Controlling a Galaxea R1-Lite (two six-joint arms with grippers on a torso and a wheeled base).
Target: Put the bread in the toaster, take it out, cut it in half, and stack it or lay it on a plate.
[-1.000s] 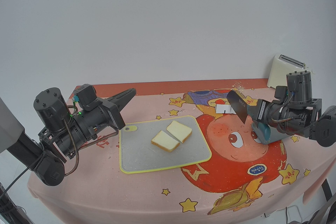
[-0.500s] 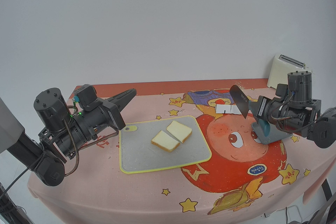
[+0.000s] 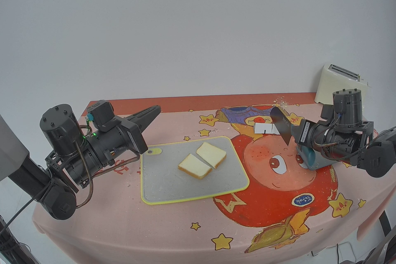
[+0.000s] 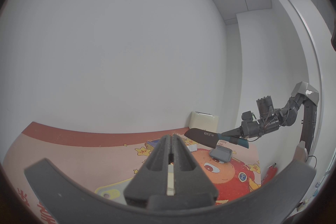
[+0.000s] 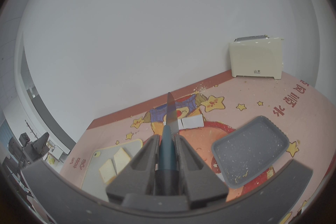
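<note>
Two square bread halves (image 3: 194,166) on a flat board (image 3: 165,182) — right jaws tight on the knife (image 3: 281,126), left jaws together

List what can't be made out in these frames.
- Toaster slots: insides hidden by its own walls, head and right wrist views.
- Tray: head view, mostly behind the right claw and wrist.
- Bread halves: left wrist view, blocked by the left claw.
- White paper past the knife: markings too small, head view.

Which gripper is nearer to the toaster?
Right. The right gripper, holding the knife, is close in front of the toaster; the left gripper is far across the table.
</note>
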